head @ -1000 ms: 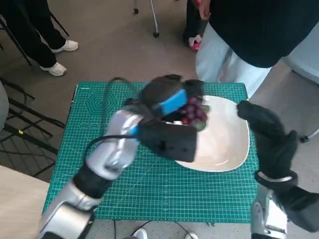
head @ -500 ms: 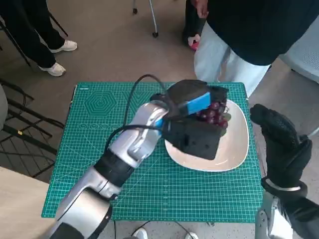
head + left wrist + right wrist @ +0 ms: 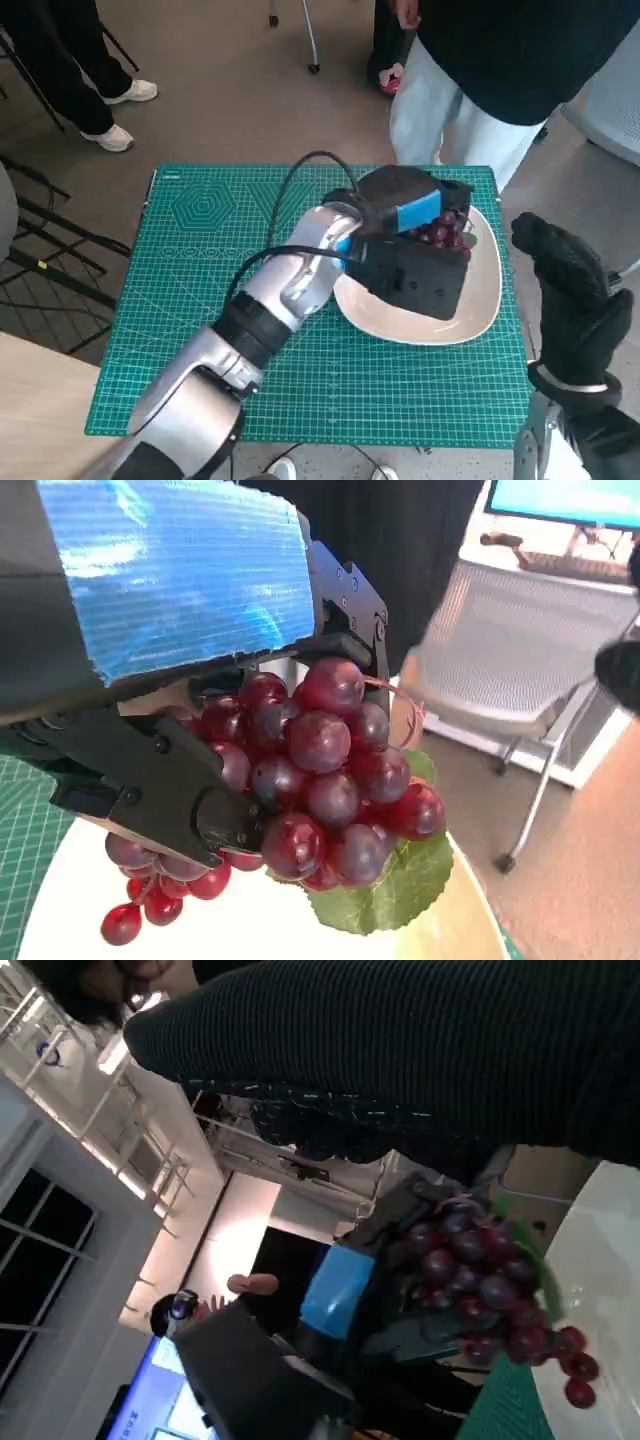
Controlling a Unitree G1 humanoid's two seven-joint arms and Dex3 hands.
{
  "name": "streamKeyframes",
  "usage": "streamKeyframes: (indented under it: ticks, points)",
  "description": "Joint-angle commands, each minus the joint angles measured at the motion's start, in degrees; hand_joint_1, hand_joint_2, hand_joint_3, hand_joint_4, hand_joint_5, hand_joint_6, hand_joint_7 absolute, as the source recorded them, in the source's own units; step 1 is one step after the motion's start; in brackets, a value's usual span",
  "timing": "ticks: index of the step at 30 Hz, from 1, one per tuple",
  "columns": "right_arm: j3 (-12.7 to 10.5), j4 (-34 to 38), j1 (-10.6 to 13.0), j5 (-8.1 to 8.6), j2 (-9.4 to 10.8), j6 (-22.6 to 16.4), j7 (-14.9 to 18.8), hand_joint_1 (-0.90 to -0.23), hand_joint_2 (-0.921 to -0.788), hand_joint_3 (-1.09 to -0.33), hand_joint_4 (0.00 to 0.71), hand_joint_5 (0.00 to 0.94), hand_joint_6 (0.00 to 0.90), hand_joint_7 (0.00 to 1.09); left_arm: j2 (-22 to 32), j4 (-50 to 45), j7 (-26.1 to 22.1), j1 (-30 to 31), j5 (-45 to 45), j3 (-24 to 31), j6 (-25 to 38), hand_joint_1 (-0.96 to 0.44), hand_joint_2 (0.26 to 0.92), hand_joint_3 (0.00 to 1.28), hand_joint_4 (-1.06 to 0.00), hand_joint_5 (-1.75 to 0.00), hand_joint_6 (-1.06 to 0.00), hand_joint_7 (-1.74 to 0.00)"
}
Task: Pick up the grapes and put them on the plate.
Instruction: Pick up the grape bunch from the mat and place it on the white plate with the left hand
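My left hand (image 3: pixel 410 205) holds a bunch of dark red grapes (image 3: pixel 442 230) with a green leaf over the far right part of the white plate (image 3: pixel 475 300). In the left wrist view the black fingers (image 3: pixel 150 780) wrap the grapes (image 3: pixel 320 770), and the lowest berries hang just above the plate (image 3: pixel 230 930). The right wrist view shows the grapes (image 3: pixel 480 1285) beside the plate's rim (image 3: pixel 600 1250). My gloved right hand (image 3: pixel 570 290) hovers just off the table's right edge, fingers apart, holding nothing.
The plate rests on a green cutting mat (image 3: pixel 200 250) covering the small table. A person in a dark top and pale trousers (image 3: pixel 450 110) stands close behind the table's far right corner. Another person's legs and shoes (image 3: pixel 110 110) are at the far left.
My left arm has carried the grapes rightward and farther out over the plate. The right hand has drawn back to the right, off the plate's edge.
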Motion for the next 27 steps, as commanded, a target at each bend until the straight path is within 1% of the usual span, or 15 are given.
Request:
streamKeyframes:
  ticks: [1,7,9,11,12,13,14,15,16,17,18,19,22,24,27]
  points:
    - [0.5,-0.1,1.4,-1.13,0.1,0.3,-0.7,-0.632,-0.921,-0.793,0.365,0.001,0.193,0.03,-0.7,1.8,1.0,-1.9,-0.6,-0.1,-1.4,0.0,0.921,0.19,-0.51,-1.48,-0.57,-1.1]
    - [0.7,0.2,1.4,-1.05,0.2,0.0,-0.9,-0.628,-0.921,-0.795,0.366,0.001,0.196,0.03,-1.8,5.8,1.6,-2.8,-1.0,0.2,-2.2,0.0,0.921,0.18,-0.48,-1.52,-0.6,-1.05]
    - [0.8,0.2,1.4,-0.97,0.2,0.0,-0.9,-0.627,-0.921,-0.796,0.367,0.002,0.196,0.03,-2.3,7.2,1.6,-3.1,-1.1,0.2,-2.1,0.0,0.921,0.18,-0.5,-1.51,-0.58,-1.07]
    - [0.9,0.2,1.5,-0.89,0.3,0.0,-0.9,-0.626,-0.921,-0.796,0.367,0.002,0.196,0.03,-2.7,8.2,1.3,-3.3,-1.2,0.2,-1.9,0.0,0.921,0.19,-0.51,-1.46,-0.55,-1.13]
    - [1.0,0.2,1.5,-0.86,0.3,0.0,-1.0,-0.626,-0.921,-0.796,0.368,0.002,0.196,0.03,-2.8,8.6,1.0,-3.4,-1.3,0.2,-1.7,0.02,0.92,0.19,-0.52,-1.43,-0.53,-1.14]
    - [1.0,0.1,1.5,-0.84,0.3,0.0,-1.0,-0.625,-0.921,-0.795,0.368,0.002,0.196,0.03,-2.9,8.9,0.5,-3.4,-1.3,0.1,-1.5,0.06,0.919,0.18,-0.53,-1.4,-0.51,-1.07]
    - [1.1,0.1,1.5,-0.81,0.4,0.0,-1.0,-0.625,-0.921,-0.795,0.369,0.003,0.197,0.03,-3.1,9.3,0.1,-3.5,-1.3,0.0,-1.2,0.12,0.919,0.18,-0.54,-1.37,-0.49,-0.94]
    - [1.1,0.0,1.5,-0.77,0.4,0.1,-1.1,-0.625,-0.921,-0.795,0.369,0.003,0.197,0.03,-3.2,9.7,-0.3,-3.6,-1.3,0.0,-1.0,0.18,0.918,0.16,-0.56,-1.35,-0.46,-0.75]
    - [1.2,0.0,1.6,-0.71,0.4,0.2,-1.1,-0.625,-0.921,-0.795,0.369,0.003,0.197,0.03,-3.3,10.2,-0.6,-3.8,-1.3,-0.1,-0.8,0.19,0.91,0.14,-0.57,-1.29,-0.44,-0.55]
    - [1.2,-0.1,1.6,-0.65,0.4,0.2,-1.1,-0.625,-0.921,-0.795,0.369,0.003,0.197,0.03,-3.4,10.7,-0.8,-3.9,-1.2,-0.3,-0.7,0.15,0.9,0.12,-0.56,-1.2,-0.42,-0.41]
    - [1.2,-0.1,1.6,-0.57,0.4,0.3,-1.1,-0.625,-0.921,-0.795,0.37,0.003,0.197,0.03,-3.5,11.2,-1.0,-4.1,-1.0,-0.5,-0.7,0.08,0.889,0.1,-0.53,-1.07,-0.39,-0.29]
    - [1.3,0.0,1.6,-0.49,0.4,0.3,-1.1,-0.625,-0.921,-0.794,0.37,0.003,0.197,0.03,-3.6,11.6,-1.1,-4.2,-0.7,-0.7,-0.7,-0.05,0.876,0.08,-0.45,-0.85,-0.35,-0.2]
    - [1.3,0.3,1.5,-0.24,0.4,0.3,-1.0,-0.625,-0.921,-0.794,0.369,0.003,0.197,0.03,-3.4,12.5,-1.1,-4.3,-0.1,-1.4,-1.2,-0.36,0.878,0.03,-0.21,-0.29,-0.27,-0.06]
    - [1.3,0.5,1.4,-0.13,0.5,0.2,-0.9,-0.625,-0.921,-0.794,0.369,0.002,0.196,0.03,-3.2,12.8,-0.9,-4.3,0.1,-1.7,-1.5,-0.49,0.895,0.04,-0.13,-0.14,-0.25,-0.03]
    - [1.4,0.6,1.4,-0.1,0.5,0.2,-1.0,-0.625,-0.921,-0.795,0.369,0.002,0.194,0.03,-2.9,12.8,0.0,-4.0,0.3,-1.9,-2.0,-0.6,0.912,0.07,-0.08,-0.05,-0.23,-0.01]
